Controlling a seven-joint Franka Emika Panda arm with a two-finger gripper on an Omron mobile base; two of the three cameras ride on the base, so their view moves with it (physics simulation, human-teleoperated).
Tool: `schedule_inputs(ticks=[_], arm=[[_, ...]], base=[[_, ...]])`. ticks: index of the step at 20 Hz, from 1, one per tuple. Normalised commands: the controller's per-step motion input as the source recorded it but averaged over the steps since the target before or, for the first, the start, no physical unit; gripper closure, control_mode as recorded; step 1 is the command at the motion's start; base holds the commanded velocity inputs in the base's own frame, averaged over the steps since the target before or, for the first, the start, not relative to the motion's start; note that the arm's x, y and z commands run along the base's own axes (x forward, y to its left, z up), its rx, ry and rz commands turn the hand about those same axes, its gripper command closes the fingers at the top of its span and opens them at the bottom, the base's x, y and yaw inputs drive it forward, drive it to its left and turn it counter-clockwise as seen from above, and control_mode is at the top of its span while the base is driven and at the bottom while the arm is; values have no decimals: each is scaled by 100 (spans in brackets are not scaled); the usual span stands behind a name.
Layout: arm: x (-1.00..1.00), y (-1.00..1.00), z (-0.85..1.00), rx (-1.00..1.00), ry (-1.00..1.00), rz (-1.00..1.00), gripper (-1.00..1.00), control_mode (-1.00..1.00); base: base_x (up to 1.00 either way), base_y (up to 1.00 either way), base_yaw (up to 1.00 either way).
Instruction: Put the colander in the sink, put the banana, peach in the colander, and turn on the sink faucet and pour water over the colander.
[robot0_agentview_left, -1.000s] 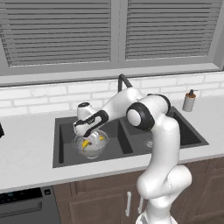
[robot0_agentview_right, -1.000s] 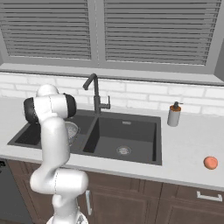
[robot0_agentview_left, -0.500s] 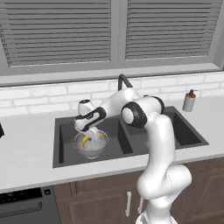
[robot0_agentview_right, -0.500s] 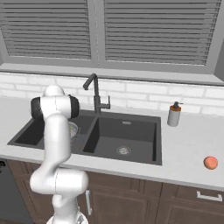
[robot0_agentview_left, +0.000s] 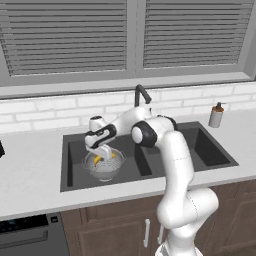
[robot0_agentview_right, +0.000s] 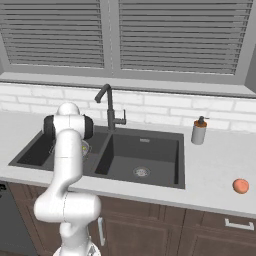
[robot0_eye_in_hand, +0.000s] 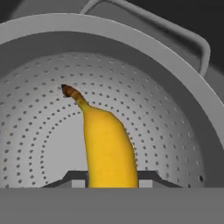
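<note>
The silver perforated colander (robot0_agentview_left: 104, 169) sits in the left basin of the dark sink (robot0_agentview_left: 75, 172). My gripper (robot0_agentview_left: 103, 151) reaches down into it from the right and is shut on the yellow banana (robot0_agentview_left: 98, 160). In the hand view the banana (robot0_eye_in_hand: 107, 144) stands between my fingertips (robot0_eye_in_hand: 75, 178), its stem pointing into the colander (robot0_eye_in_hand: 175, 127) bowl. The peach (robot0_agentview_right: 240, 186) lies on the counter far to the right of the sink (robot0_agentview_right: 145, 152). The dark gooseneck faucet (robot0_agentview_left: 141, 95) rises behind the divider, and in the right base view the faucet (robot0_agentview_right: 106, 102) has its spout turned left.
A soap dispenser (robot0_agentview_left: 216, 115) stands on the counter to the right of the sink, and the dispenser (robot0_agentview_right: 199, 132) is also in the right base view. My arm's elbow (robot0_agentview_left: 144, 134) hangs over the sink divider. A brick wall and a window with blinds close off the back.
My elbow has swung a little to the left over the sink. The gripper has stayed over the colander with the banana still in it.
</note>
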Motion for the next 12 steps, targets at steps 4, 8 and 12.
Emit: schedule_inputs(ticks=[4,8,12], arm=[[24,0,-56,0,2,0,100,-100],[5,2,-39,0,3,0,100,-100],[0,0,-18,0,2,0,100,-100]], base=[[0,0,0],[0,0,0],[0,0,0]])
